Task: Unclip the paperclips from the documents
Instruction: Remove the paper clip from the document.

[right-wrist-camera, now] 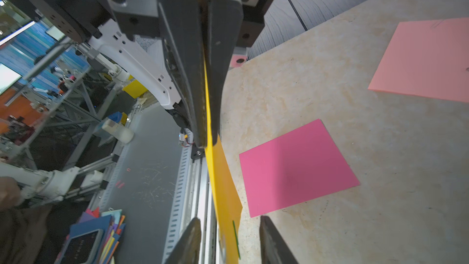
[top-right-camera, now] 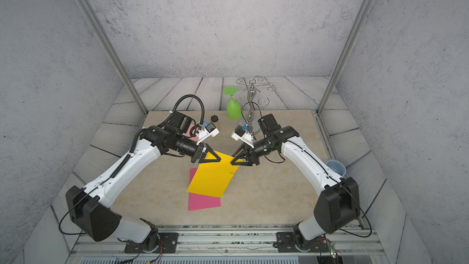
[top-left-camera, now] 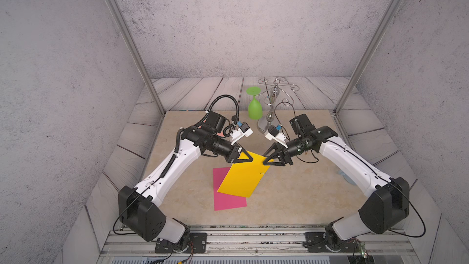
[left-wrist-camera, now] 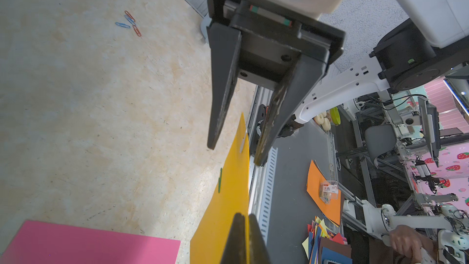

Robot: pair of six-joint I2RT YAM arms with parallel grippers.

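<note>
The left gripper (top-left-camera: 250,160) is clamped on the far left corner of the golden yellow sheet (top-left-camera: 241,179), holding it raised over the magenta sheet (top-left-camera: 228,201), which lies flat on the table (top-left-camera: 304,199). The right gripper (left-wrist-camera: 235,153), jaws apart and empty, straddles the sheet's far right edge where a pale paperclip (left-wrist-camera: 243,143) sits, with a green paperclip (left-wrist-camera: 220,180) just beyond. The salmon pink sheet (right-wrist-camera: 426,57) lies far left. Loose red and blue paperclips (left-wrist-camera: 129,22) rest on the table. The paper looks light and floppy, the clips stiff and probably slippery. The clip's outer loop seems the best hold, drawn straight off the edge to avoid tearing.
</note>
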